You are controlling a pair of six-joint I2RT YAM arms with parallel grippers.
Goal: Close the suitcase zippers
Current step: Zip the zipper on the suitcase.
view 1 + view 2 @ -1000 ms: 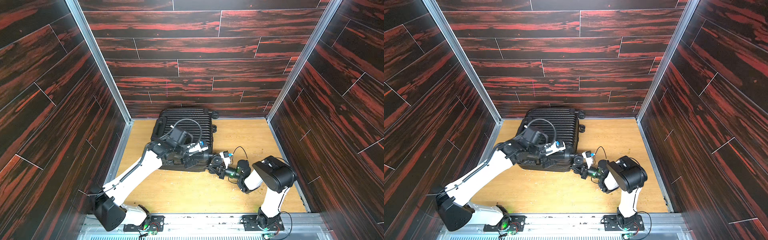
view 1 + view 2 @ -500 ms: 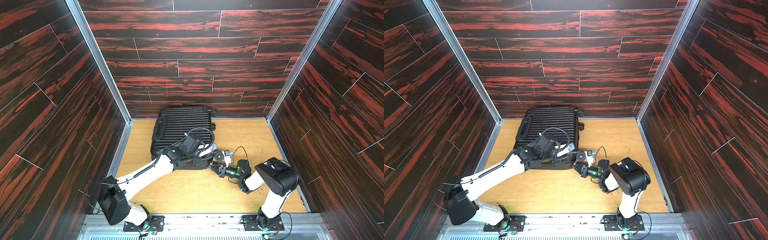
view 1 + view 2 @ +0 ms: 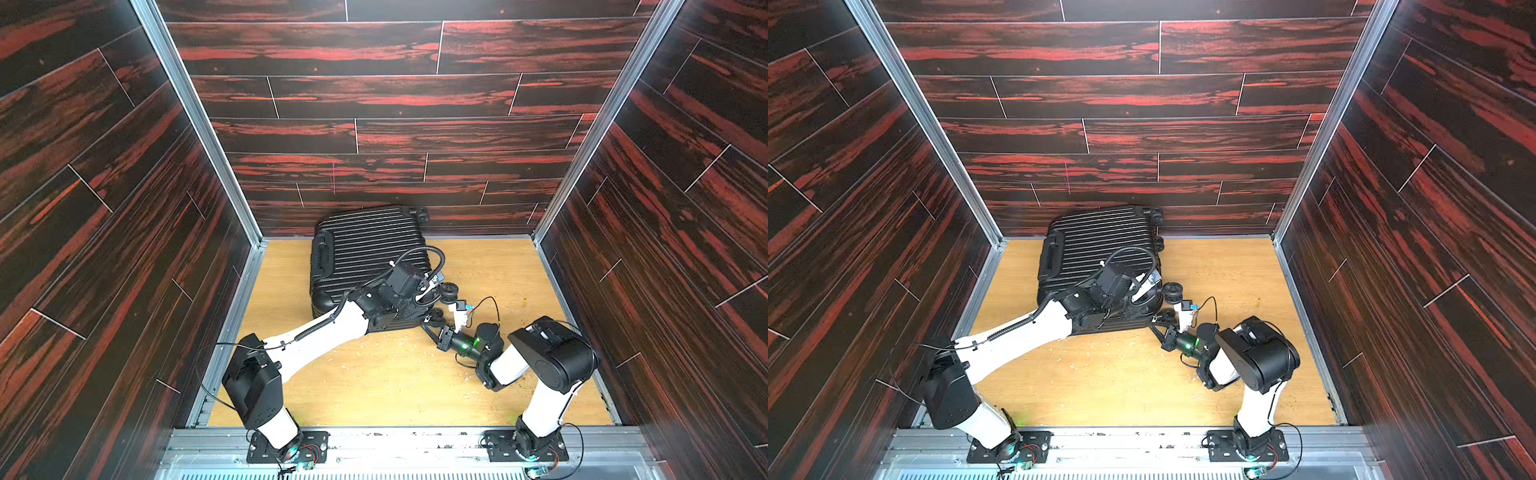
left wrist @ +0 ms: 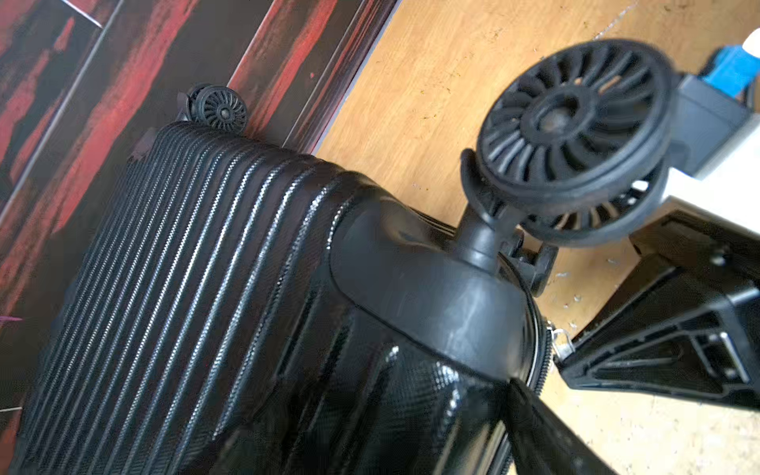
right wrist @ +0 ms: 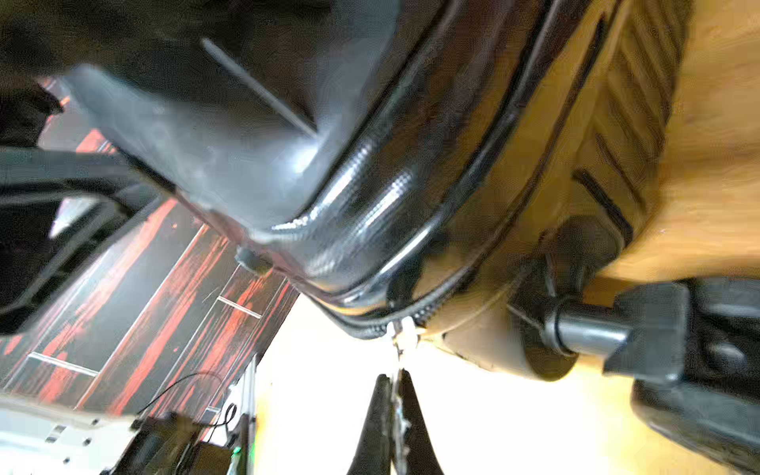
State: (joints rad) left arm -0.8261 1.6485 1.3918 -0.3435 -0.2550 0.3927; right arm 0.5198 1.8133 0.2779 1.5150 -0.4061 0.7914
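The black ribbed suitcase (image 3: 365, 245) (image 3: 1096, 241) lies flat at the back left of the floor, lid down. My left gripper (image 3: 395, 313) reaches over its near right corner by a caster wheel (image 4: 575, 123). Its jaws stand wide around that corner, and one finger (image 4: 543, 427) lies against the case's side beside the zippers' track (image 4: 543, 362). My right gripper (image 5: 395, 376) (image 3: 1154, 322) sits low at the same corner. It is shut on a silvery pull tab (image 5: 401, 333) (image 4: 559, 341) of the zippers (image 5: 436, 312). The track shows along the case's edge past the tab.
Dark red wood-pattern walls (image 3: 124, 249) close in on three sides, and the case's far end stands against the back wall (image 3: 374, 183). The wooden floor (image 3: 498, 266) runs on to the right of the case. A metal rail (image 3: 395, 436) at the front carries both arm bases.
My left arm has swung from the top of the case down to its near right corner, and its jaws have narrowed a little. My right gripper stays shut on the pull tab.
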